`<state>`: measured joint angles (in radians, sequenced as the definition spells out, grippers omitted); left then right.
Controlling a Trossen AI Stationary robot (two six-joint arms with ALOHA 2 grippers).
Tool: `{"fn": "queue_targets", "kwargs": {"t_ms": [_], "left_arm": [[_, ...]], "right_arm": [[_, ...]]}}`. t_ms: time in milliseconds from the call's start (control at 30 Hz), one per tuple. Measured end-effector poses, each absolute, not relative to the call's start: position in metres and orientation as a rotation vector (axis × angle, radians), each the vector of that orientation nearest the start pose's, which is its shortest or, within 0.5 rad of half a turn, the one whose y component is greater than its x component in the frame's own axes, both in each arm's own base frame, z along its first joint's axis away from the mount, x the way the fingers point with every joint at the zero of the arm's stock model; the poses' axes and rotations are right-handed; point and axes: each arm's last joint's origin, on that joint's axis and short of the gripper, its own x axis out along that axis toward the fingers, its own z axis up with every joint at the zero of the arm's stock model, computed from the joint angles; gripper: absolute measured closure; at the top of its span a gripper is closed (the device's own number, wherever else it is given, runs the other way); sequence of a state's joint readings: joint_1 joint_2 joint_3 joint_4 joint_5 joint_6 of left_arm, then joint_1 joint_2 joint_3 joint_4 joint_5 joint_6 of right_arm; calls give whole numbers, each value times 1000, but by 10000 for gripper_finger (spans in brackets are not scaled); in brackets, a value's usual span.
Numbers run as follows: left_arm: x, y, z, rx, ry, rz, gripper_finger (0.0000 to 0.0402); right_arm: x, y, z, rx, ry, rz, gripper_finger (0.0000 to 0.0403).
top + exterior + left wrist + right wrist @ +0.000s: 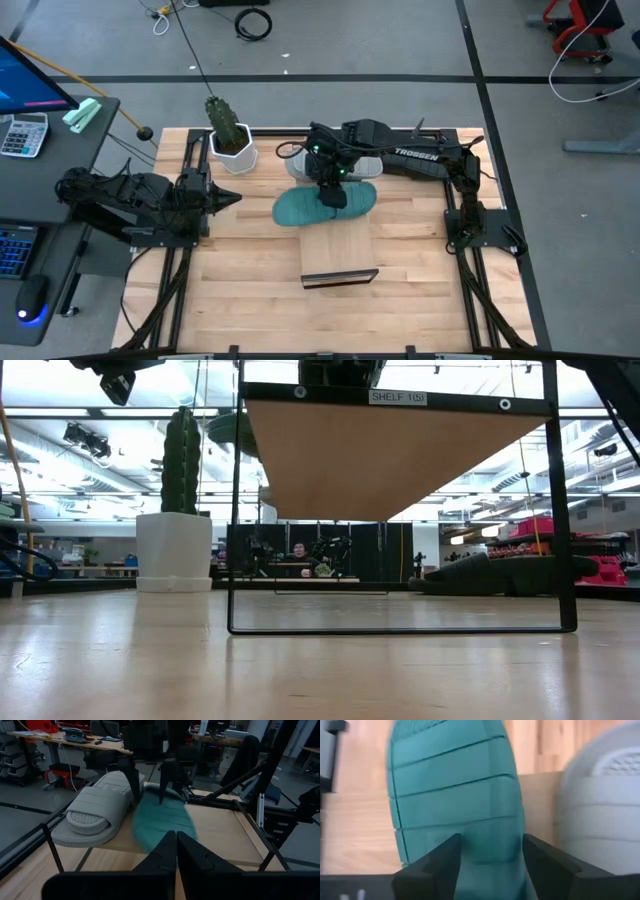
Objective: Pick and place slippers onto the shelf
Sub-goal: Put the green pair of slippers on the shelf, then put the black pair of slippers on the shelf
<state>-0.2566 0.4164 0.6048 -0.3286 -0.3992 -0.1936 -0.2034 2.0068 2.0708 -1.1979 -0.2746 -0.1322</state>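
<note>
Teal slipper [455, 795] between my right jaws [492, 860], spread apart on the shelf [338, 250].
Foam: light, soft, grippy; take the ribbed strap. Left jaws [176, 851] together.

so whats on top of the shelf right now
Two slippers lie side by side on the shelf: a teal slipper and a grey slipper beyond it. The right end effector, fingers open, covers part of the teal strap.

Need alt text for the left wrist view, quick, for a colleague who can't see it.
The right gripper stands open over the teal slipper on the shelf, with the grey slipper lying beside it. The left gripper is shut in the foreground, holding nothing.
</note>
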Motion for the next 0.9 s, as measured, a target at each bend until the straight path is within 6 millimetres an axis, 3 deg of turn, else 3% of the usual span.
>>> {"fn": "queue_targets", "kwargs": {"t_ms": [200, 467, 700, 900], "left_arm": [[101, -15, 302, -147, 119, 155, 396], [101, -15, 302, -151, 120, 155, 377], [101, -15, 301, -151, 126, 145, 396], [101, -15, 301, -157, 127, 145, 387]], "right_arm": [[406, -70, 331, 130, 1106, 137, 165], [407, -64, 331, 97, 1115, 110, 167], [406, -64, 330, 98, 1127, 88, 165], [403, -63, 346, 99, 1093, 77, 167]]}}
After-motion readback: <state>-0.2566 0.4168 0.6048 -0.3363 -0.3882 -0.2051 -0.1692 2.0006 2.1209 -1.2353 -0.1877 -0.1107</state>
